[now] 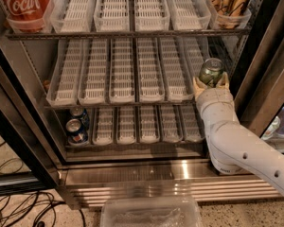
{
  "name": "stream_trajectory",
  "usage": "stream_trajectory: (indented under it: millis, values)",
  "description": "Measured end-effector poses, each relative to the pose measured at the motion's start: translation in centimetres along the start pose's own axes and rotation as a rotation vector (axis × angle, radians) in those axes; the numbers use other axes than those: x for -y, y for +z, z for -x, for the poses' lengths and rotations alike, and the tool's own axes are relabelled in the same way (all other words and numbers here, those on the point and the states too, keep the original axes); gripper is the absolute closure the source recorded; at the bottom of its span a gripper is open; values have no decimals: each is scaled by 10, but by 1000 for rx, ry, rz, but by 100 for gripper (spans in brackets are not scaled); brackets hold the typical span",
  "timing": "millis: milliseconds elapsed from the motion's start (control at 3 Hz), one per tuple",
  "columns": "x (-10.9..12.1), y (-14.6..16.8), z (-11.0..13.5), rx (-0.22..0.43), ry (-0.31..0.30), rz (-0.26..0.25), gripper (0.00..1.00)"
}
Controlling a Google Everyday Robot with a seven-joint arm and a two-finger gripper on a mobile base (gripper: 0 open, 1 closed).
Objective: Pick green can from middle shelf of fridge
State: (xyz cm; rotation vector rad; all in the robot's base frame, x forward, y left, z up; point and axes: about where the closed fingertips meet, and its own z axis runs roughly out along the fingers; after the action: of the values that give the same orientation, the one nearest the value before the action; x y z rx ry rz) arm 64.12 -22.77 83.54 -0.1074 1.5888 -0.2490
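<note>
The green can (210,71) stands at the right end of the middle shelf (118,74) of the fridge (146,171), upright, with its silver lid showing. My gripper (210,82) on the white arm reaches in from the lower right, and its pale fingers (198,84) stand on either side of the can's lower part. The fingertips show beside the can, and its base is hidden behind the gripper.
A big red Coca-Cola can (22,4) stands top left. Gold-brown cans (229,1) sit top right. Two blue cans (77,125) are on the bottom rack at left. A clear plastic bin (151,212) lies on the floor in front. Cables (19,207) trail at lower left.
</note>
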Motion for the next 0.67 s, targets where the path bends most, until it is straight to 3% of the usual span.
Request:
stream_trajectory:
  millis: [333,667]
  values:
    - [0,0,0,0,0,0,100]
    - [0,0,0,0,0,0,100]
